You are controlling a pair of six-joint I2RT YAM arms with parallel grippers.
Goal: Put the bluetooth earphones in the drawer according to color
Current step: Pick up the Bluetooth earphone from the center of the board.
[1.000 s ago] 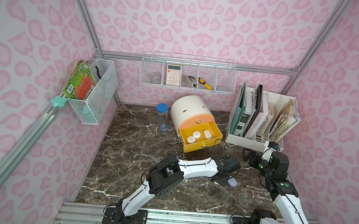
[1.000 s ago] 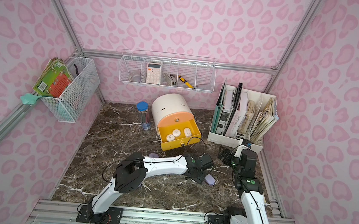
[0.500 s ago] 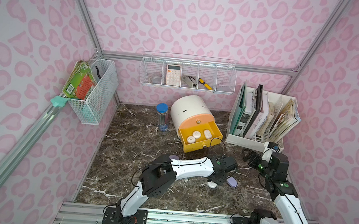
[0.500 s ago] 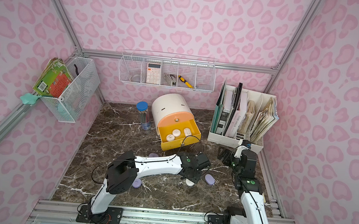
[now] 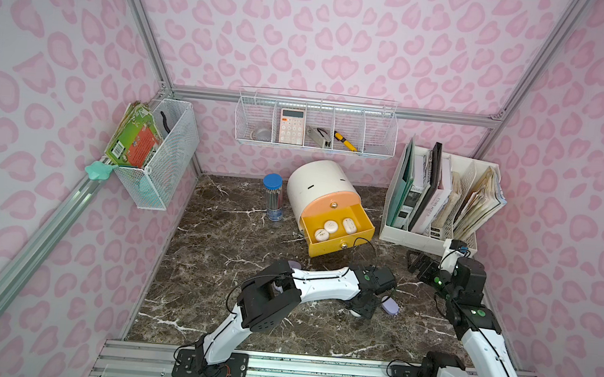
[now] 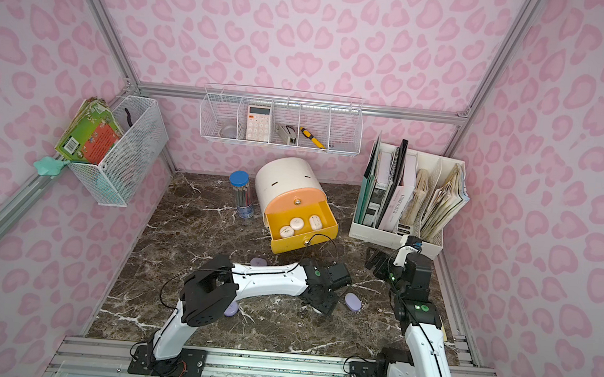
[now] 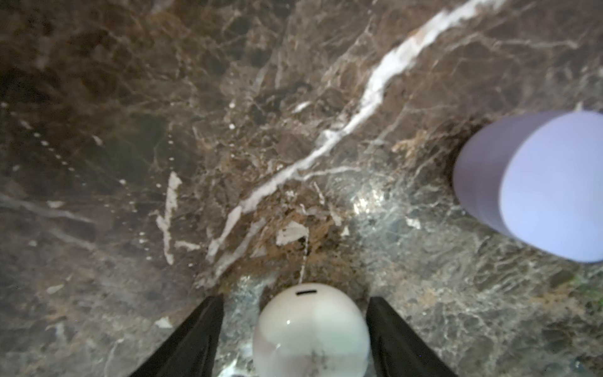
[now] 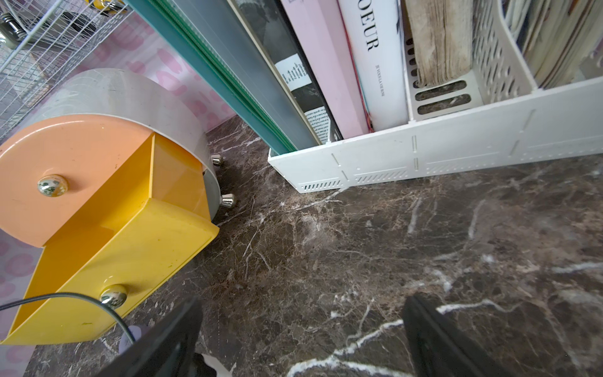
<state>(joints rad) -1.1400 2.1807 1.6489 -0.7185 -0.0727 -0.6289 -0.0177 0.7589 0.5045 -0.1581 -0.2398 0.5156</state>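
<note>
Clearance between left pincer [image 7: 295, 302] and white case [image 7: 311, 329]

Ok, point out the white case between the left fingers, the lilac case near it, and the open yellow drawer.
white case [image 7: 311, 329], left wrist view, on its domed top.
lilac case [image 7: 548, 186], left wrist view, on its pale face.
yellow drawer [image 5: 328, 249], in a top view, on its front wall.

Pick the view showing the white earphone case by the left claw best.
Left wrist view: the white earphone case sits large inside the open left claw. Both top views show only a white sliver; right wrist view, nothing clear.
</note>
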